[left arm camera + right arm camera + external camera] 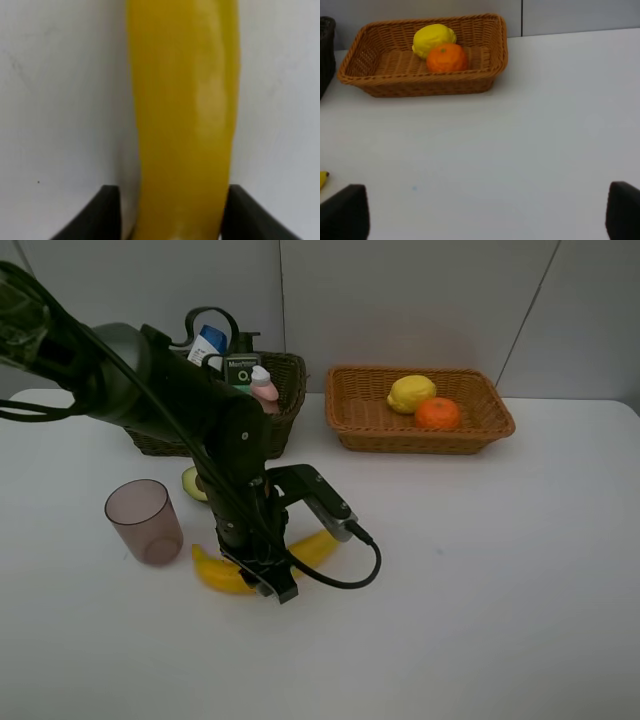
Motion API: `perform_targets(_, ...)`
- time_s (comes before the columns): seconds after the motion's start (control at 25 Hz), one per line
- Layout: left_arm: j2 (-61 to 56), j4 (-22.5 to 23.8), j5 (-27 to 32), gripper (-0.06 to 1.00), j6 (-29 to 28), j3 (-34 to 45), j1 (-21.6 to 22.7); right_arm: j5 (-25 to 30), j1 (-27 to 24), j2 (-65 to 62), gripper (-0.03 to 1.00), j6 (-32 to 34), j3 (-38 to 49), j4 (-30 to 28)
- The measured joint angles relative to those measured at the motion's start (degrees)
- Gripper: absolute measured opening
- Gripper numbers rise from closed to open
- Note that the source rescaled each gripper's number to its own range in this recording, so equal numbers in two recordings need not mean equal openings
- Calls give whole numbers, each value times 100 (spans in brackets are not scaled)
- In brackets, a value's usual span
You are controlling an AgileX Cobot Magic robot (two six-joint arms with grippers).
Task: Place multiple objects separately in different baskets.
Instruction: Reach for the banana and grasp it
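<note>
The banana [214, 574] lies on the white table near the front left. My left gripper [272, 582] is down over its middle. In the left wrist view the banana [182, 110] runs between the two black fingers [97, 217]. One finger is against its side and a thin gap shows at the other, so the left gripper [172, 217] is open. The translucent mauve cup [145, 522] stands upright to the left, and the halved avocado [192, 483] lies behind the arm. The lemon [411, 393] and orange [437, 413] sit in the orange-tan basket [420, 443]. My right gripper [485, 215] is open over bare table.
The dark basket [287, 410] at the back left holds a white blue-capped bottle [208, 343], a small pink bottle [264, 388] and a dark pump bottle [241, 369]. The left arm's cable [345, 580] loops over the table beside the banana.
</note>
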Motion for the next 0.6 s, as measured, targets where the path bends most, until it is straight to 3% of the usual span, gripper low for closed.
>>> perform_targets(0.08, 0, 0, 0, 46, 0, 0, 0, 0, 0, 0, 100, 0, 0, 0)
perform_targets(0.6, 0, 0, 0, 45, 0, 0, 0, 0, 0, 0, 100, 0, 0, 0)
